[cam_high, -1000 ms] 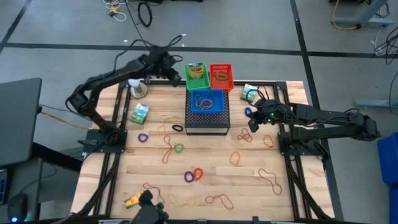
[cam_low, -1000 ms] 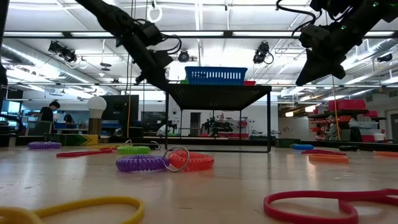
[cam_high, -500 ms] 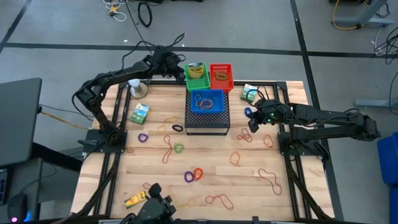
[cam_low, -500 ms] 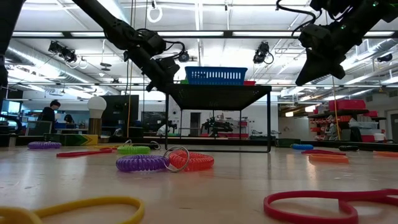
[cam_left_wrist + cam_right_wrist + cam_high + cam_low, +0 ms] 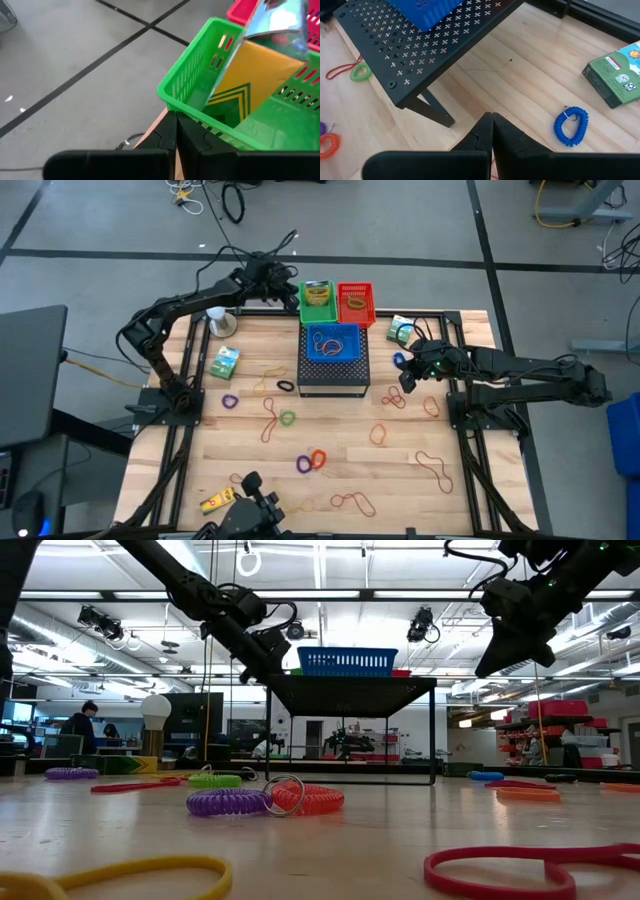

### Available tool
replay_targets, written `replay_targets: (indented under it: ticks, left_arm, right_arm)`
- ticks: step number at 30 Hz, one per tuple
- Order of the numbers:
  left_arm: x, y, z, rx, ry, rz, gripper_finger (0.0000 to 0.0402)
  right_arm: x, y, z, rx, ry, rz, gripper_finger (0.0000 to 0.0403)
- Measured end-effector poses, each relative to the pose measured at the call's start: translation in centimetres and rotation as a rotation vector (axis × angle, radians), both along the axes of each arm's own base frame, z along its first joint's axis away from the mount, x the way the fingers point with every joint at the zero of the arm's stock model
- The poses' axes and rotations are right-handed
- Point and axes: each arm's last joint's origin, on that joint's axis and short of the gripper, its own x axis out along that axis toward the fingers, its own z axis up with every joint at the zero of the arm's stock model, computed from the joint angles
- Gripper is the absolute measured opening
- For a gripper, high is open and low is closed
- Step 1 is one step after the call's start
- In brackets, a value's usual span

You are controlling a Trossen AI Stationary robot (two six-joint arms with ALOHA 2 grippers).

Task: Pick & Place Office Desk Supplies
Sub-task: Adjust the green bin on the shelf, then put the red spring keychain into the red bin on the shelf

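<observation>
The wooden desk (image 5: pixel 340 450) carries scattered rubber bands (image 5: pixel 432 466), coiled rings (image 5: pixel 312 460), green boxes (image 5: pixel 225 362) and a black mesh stand (image 5: pixel 334 373).

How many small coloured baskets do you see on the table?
3: a green basket and a red basket side by side at the far edge, and a blue basket on the black mesh stand just in front of them.

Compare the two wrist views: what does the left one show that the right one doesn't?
Left wrist only: the green basket with a yellow box in it and a red basket's corner.

Right wrist only: the black mesh stand, blue basket, blue coil ring, green box, green ring.

Both: its own shut claw in front, left and right.
</observation>
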Motion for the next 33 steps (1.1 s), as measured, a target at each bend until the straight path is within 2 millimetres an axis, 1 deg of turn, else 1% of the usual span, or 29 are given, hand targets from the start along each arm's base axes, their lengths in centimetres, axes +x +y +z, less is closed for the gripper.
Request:
replay_targets:
  ticks: [10, 12, 14, 18, 20, 23, 25, 27, 31, 33]
  left_arm:
    - [0.0, 0.1, 0.1, 0.02, 0.009, -0.005, 0.0007]
    - [-0.4, -0.1, 0.4, 0.017, 0.007, 0.002, 0.0007]
    - [-0.9, -0.6, 1.3, 0.002, -0.002, -0.003, 0.0007]
    - [-2.2, -2.7, 3.3, -0.027, 0.02, -0.033, 0.0007]
    - [-2.6, -4.0, 4.3, -0.027, 0.031, -0.057, 0.0007]
    - [-3.4, -6.6, 5.6, 0.0, -0.005, -0.095, 0.0007]
    - [-3.9, -8.2, 5.9, -0.015, -0.038, -0.065, 0.0007]
    - [-3.9, -9.1, 5.9, -0.069, -0.077, -0.022, 0.0009]
    - [-3.3, -10.0, 6.0, -0.144, -0.125, 0.004, 0.0021]
    - [-2.7, -11.0, 5.9, -0.142, -0.116, -0.017, 0.0017]
  right_arm:
    - [0.0, 0.0, 0.0, 0.0, 0.0, 0.0, 0.0007]
    - [0.0, 0.0, 0.0, 0.0, -0.001, 0.0, 0.0007]
    - [0.0, 0.0, 0.0, 0.0, -0.003, 0.0, 0.0007]
    - [0.1, 0.0, 0.2, -0.005, -0.021, 0.0, 0.0007]
    - [0.1, 0.0, 0.2, -0.005, -0.021, 0.0, 0.0007]
    - [0.1, 0.0, 0.1, -0.004, -0.02, 0.0, 0.0007]
    - [0.1, 0.0, 0.1, -0.004, -0.016, 0.001, 0.0007]
    - [0.1, 0.0, 0.1, -0.006, -0.014, 0.003, 0.0007]
    - [0.1, 0.0, 0.1, -0.017, -0.005, 0.022, 0.0007]
    - [0.1, 0.1, 0.1, -0.014, 0.002, 0.057, 0.0007]
